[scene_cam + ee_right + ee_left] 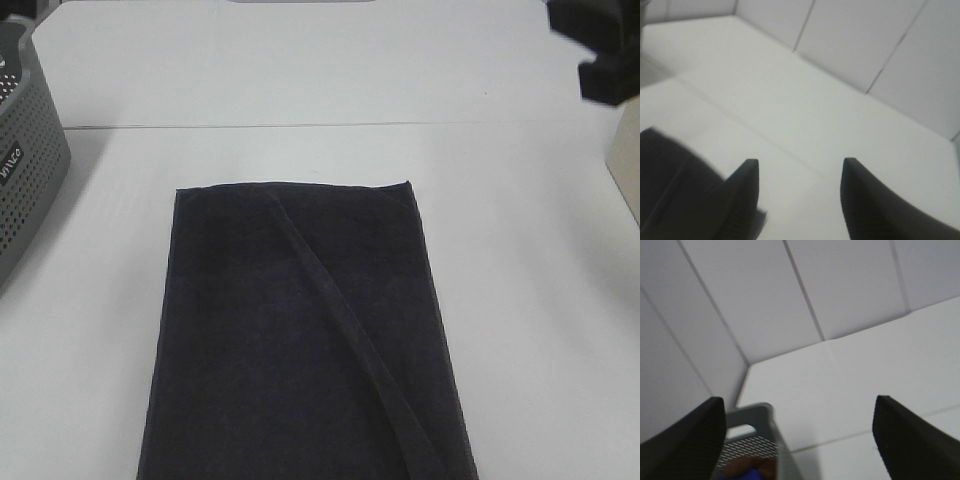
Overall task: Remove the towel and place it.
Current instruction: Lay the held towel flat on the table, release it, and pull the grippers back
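Observation:
The towel (pixel 300 340) is a dark charcoal cloth lying folded and flat on the white table, with a hemmed edge running diagonally across its top. One corner of the towel (pixel 670 175) shows in the right wrist view, beside the fingers. My right gripper (pixel 588 58) hangs at the far right, above and away from the towel. Its jaws are open and empty (pixel 800 192). My left gripper (pixel 800 440) is open too, with nothing between its fingers. It hovers over the grey basket (pixel 757 440).
A grey perforated basket (pixel 25 150) stands at the table's left edge. In the left wrist view something blue and brown (pixel 747 471) lies inside it. A beige object (pixel 628 160) sits at the right edge. A seam (pixel 330 126) crosses the table behind the towel.

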